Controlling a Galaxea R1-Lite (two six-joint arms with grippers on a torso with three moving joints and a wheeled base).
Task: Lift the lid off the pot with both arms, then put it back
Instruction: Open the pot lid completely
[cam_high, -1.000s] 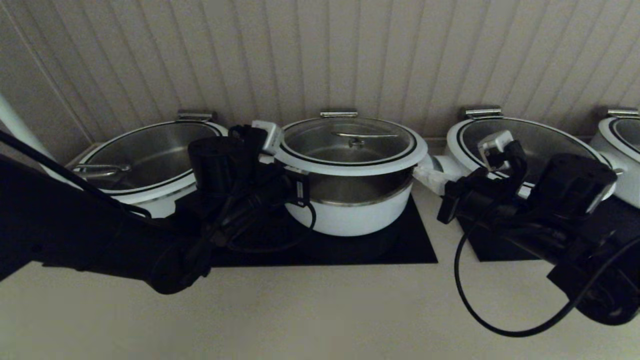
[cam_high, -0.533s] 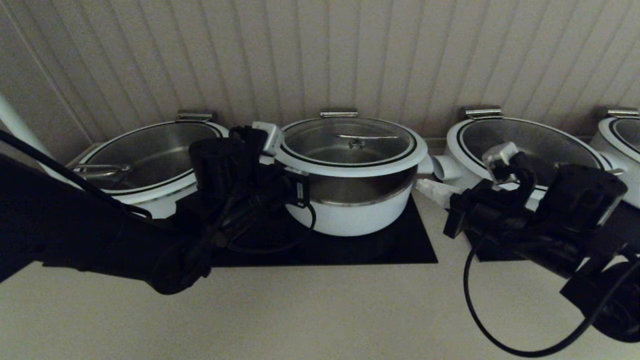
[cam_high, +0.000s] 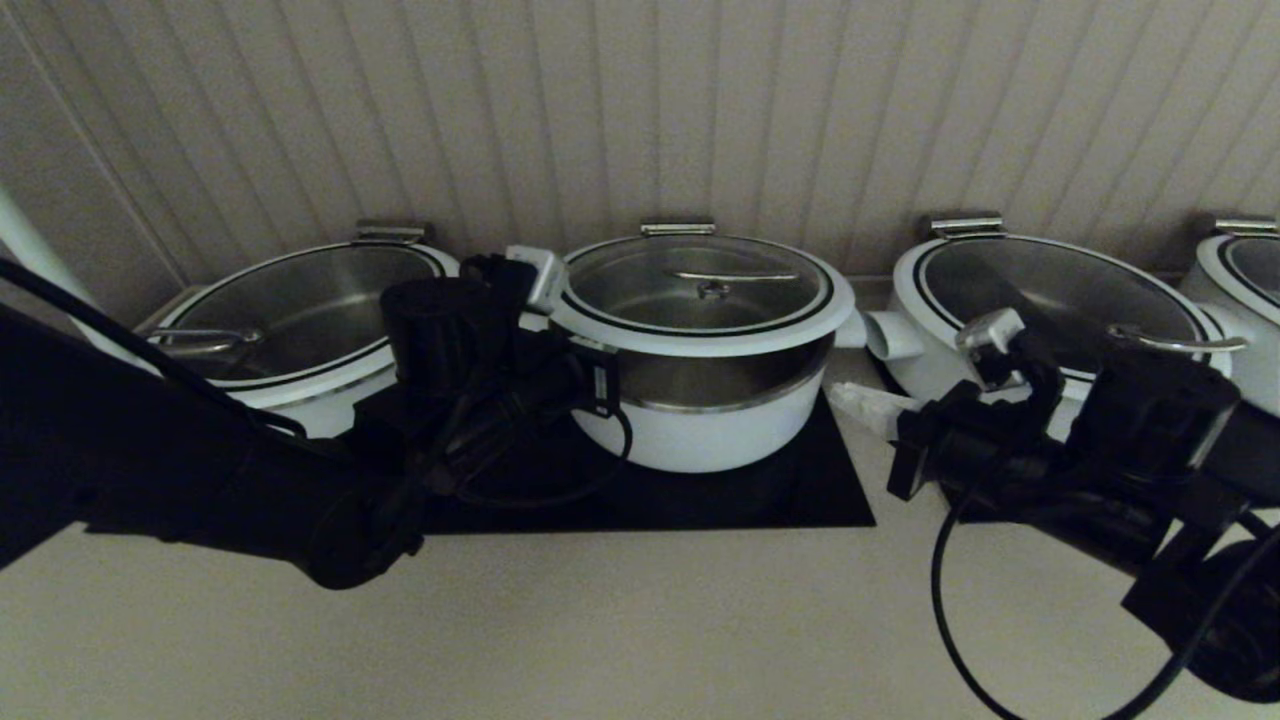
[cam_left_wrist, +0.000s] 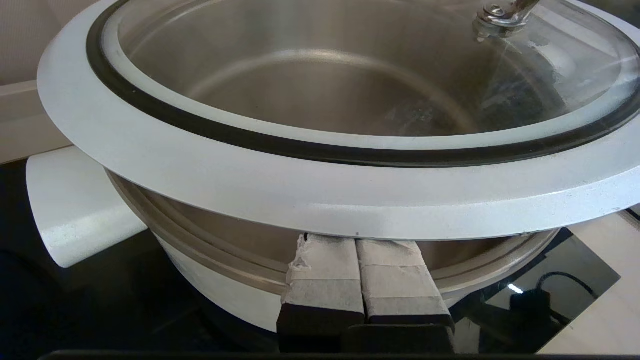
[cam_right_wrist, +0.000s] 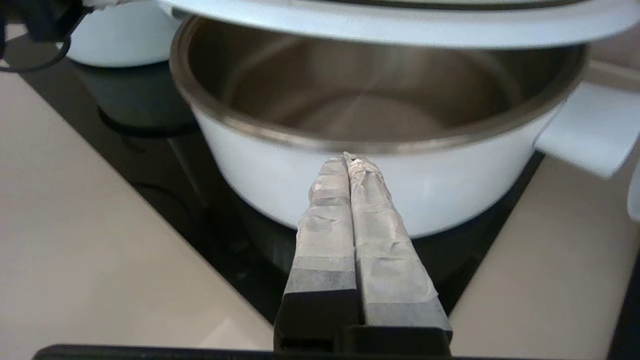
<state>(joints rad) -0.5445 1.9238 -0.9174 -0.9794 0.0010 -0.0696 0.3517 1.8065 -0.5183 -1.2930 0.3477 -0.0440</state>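
Note:
The pot (cam_high: 710, 435) is round and white with a steel inner bowl, and it stands on a black plate at the middle of the counter. Its glass lid (cam_high: 700, 290) with a white rim is tipped up at the front, leaving a gap above the bowl. In the left wrist view, my left gripper (cam_left_wrist: 356, 242) is shut with its tips pressed under the lid rim (cam_left_wrist: 320, 190) on the pot's left side. My right gripper (cam_high: 850, 398) is shut and empty. It is low at the pot's right, with its tips (cam_right_wrist: 347, 159) level with the steel rim and clear of the lid (cam_right_wrist: 400, 22).
Similar white pots stand to the left (cam_high: 290, 320), to the right (cam_high: 1050, 290) and at the far right (cam_high: 1240, 290). A ribbed wall runs close behind them. The black plate (cam_high: 780, 490) lies on a beige counter (cam_high: 640, 620). A black cable loops below the right arm.
My right gripper has dropped and drawn back from the lid's right edge toward the counter. The left gripper and the raised lid have stayed where they were.

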